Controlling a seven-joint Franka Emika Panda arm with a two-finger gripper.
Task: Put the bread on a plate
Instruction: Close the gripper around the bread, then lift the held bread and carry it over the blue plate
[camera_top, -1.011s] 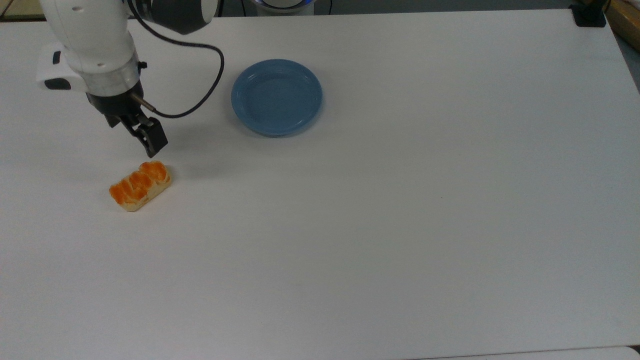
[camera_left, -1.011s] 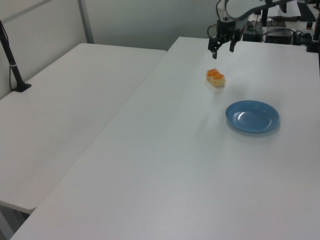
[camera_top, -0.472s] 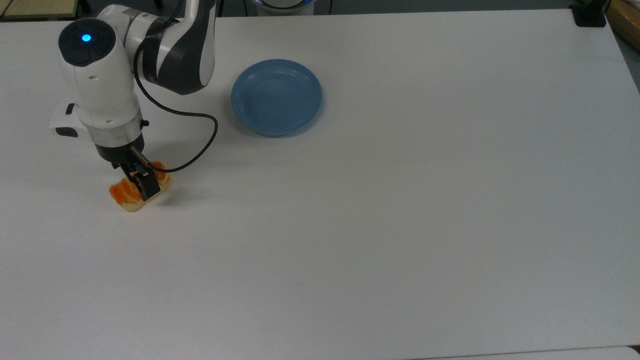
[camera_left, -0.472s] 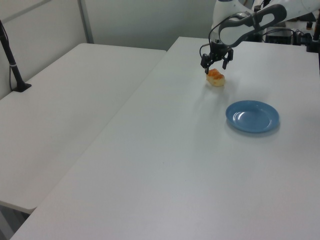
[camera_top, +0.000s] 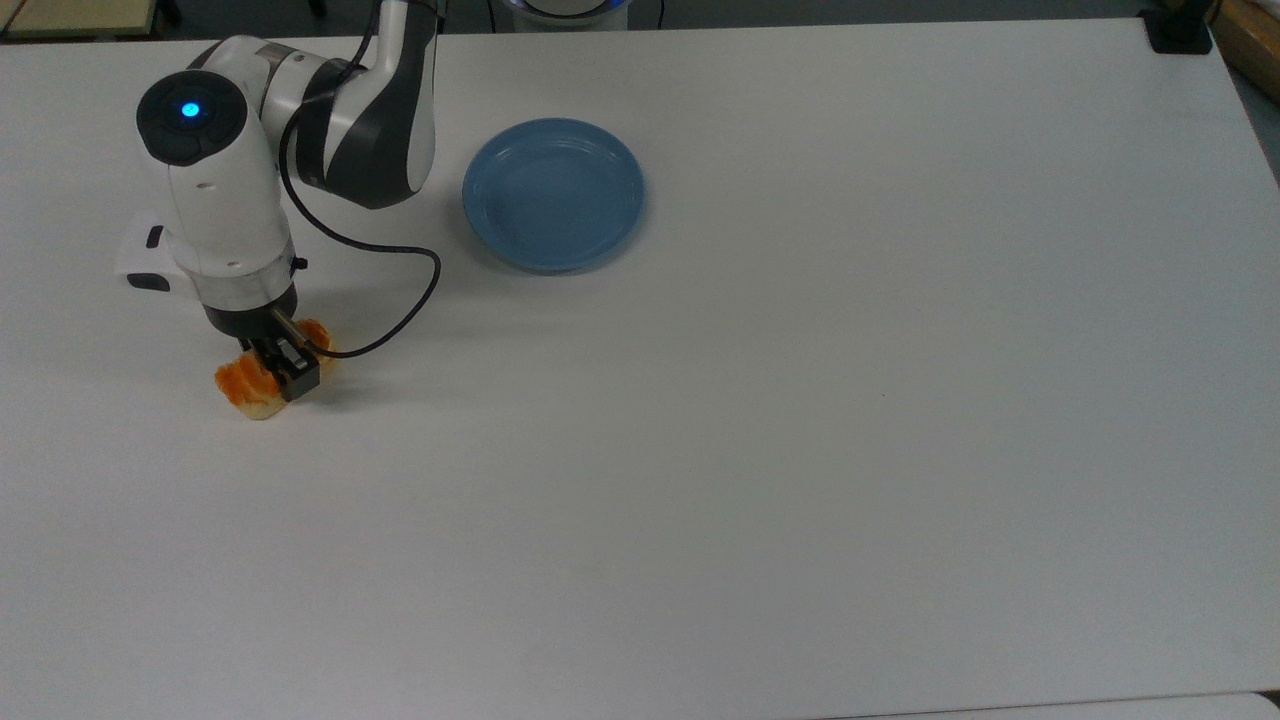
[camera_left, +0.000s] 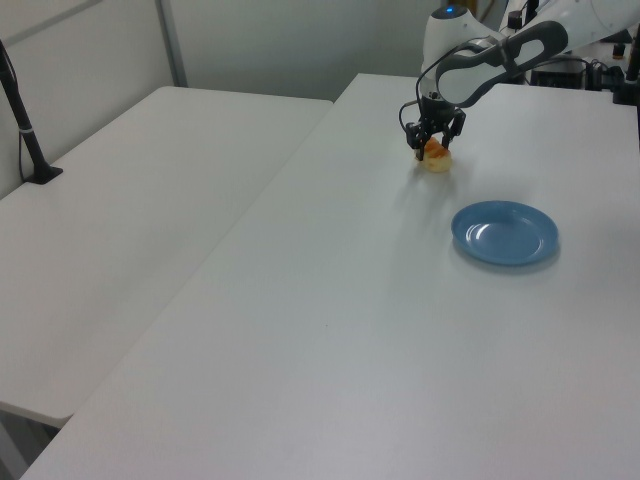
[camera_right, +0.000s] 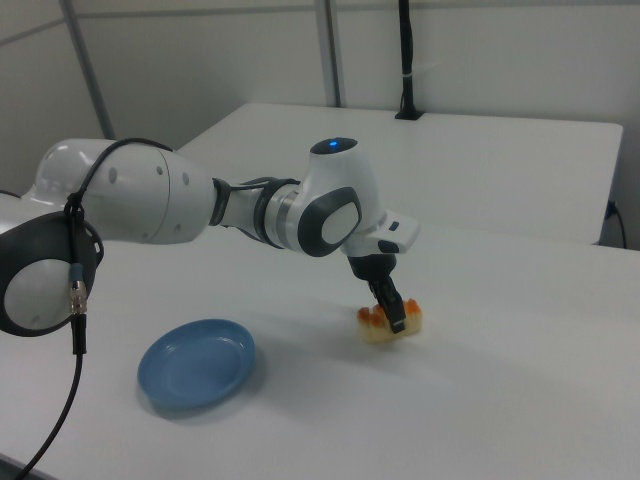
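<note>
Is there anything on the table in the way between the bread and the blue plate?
No, nothing visible. The bread sits under the gripper, and only bare white table lies between it and the plate.

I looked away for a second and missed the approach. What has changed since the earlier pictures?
The pincer came down from above the table onto the bread and now straddles its middle, fingers low on either side. The loaf seems to have shifted slightly toward the top view's left. Whether it is gripped yet is unclear. The plate stayed where it was, still bare.
</note>
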